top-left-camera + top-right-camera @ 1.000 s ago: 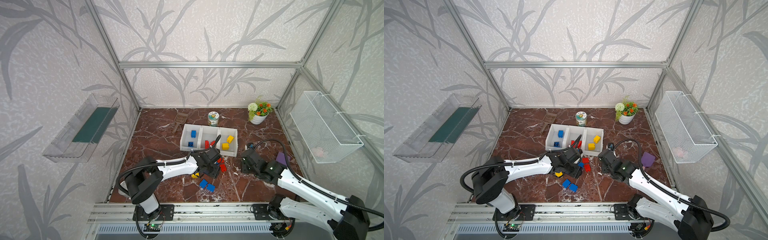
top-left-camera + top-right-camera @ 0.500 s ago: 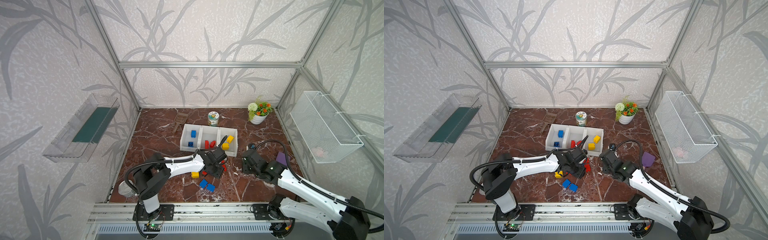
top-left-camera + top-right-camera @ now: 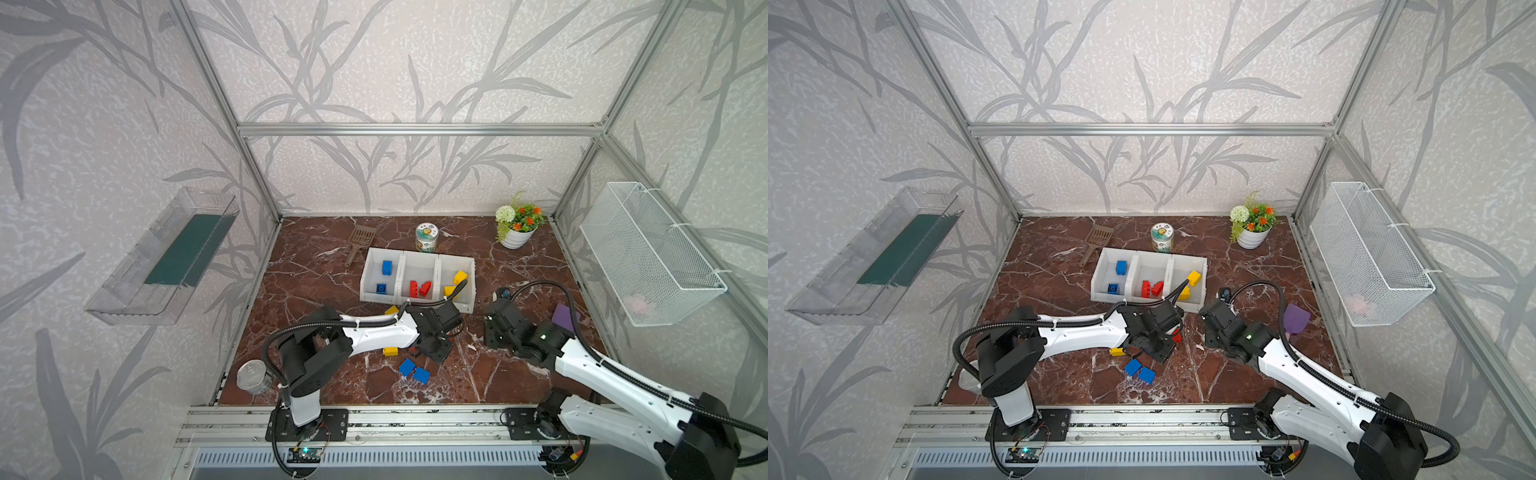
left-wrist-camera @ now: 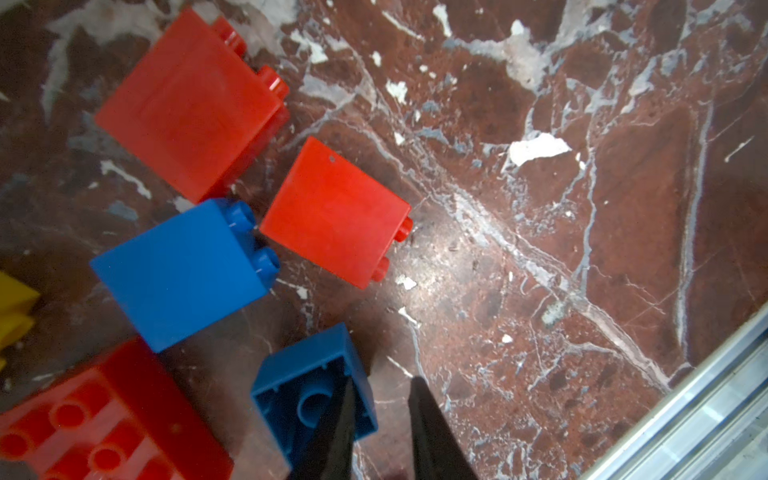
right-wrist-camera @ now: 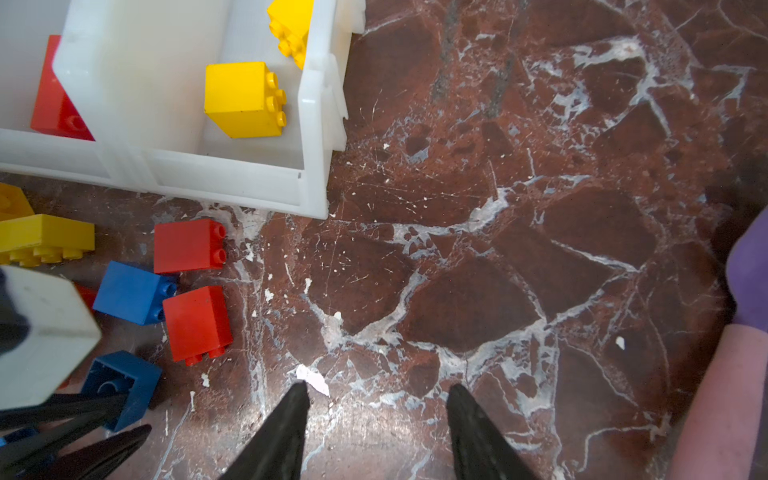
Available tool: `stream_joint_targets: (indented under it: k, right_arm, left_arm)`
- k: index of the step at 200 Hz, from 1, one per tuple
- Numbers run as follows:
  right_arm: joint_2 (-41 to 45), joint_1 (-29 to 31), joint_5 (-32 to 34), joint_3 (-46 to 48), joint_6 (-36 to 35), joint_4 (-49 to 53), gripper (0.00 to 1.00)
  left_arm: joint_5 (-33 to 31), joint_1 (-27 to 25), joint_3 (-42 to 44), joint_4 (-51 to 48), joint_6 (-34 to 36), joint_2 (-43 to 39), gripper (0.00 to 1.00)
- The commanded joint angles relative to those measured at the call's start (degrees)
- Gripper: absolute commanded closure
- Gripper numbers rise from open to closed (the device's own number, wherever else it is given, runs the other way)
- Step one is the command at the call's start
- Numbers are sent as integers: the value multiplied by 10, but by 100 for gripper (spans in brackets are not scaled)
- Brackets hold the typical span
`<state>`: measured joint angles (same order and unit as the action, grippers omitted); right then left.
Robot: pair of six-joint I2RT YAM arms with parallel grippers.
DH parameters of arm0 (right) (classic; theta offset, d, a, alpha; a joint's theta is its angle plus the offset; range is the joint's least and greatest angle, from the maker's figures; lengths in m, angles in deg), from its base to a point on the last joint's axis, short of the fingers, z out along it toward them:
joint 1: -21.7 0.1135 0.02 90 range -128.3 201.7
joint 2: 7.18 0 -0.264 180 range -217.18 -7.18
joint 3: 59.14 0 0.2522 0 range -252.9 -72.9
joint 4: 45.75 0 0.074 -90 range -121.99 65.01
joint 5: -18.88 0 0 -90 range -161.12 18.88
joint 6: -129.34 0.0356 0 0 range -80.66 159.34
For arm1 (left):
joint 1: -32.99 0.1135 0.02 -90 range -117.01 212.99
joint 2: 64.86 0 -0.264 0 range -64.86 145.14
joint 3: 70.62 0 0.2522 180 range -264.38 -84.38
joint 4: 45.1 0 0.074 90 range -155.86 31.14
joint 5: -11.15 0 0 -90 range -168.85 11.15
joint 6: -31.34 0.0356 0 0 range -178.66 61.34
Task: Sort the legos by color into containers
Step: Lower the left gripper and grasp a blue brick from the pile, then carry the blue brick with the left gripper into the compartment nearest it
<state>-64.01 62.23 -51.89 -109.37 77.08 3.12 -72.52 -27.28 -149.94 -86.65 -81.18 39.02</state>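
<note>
your left gripper [image 4: 382,386] straddles one wall of an upturned blue brick [image 4: 299,386] on the desk [image 4: 540,249], jaws narrow; whether it is pinching yet cannot be told. other bricks [image 4: 187,270], red, blue and yellow, lie just beside it, near the white bins [image 5: 232,187]. your right gripper [image 5: 378,395] hangs released over the desk.

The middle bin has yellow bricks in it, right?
Not right. The middle bin holds red bricks, not yellow ones. Both top views show it.
</note>
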Motion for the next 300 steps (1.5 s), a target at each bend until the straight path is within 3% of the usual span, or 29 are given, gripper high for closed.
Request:
stream_joint_targets:
  k: [1, 87, 156, 176, 218, 246, 300]
  right_arm:
    - [8, -3, 1, 8, 5, 3, 45]
    - [24, -3, 7, 14, 10, 13, 45]
    - [35, -4, 12, 9, 5, 23, 46]
    - [42, -5, 14, 6, 2, 29, 46]
    - [53, -8, 16, 0, -2, 36, 46]
    - [54, -9, 16, 0, -1, 38, 46]
    - [52, -11, 15, -5, -2, 43, 46]
  left_arm:
    - [-16, -2, -13, -17, 7, 15, 79]
    - [-20, -5, -19, -23, 22, 16, 98]
    - [-48, 3, -52, -62, 59, -39, 100]
    - [-102, 11, -83, -95, 66, -53, 100]
    - [-103, 100, -146, -111, 111, -64, 100]
    - [-82, 166, -164, -56, 121, -56, 100]
    - [-68, 228, -248, -61, 134, 40, 98]
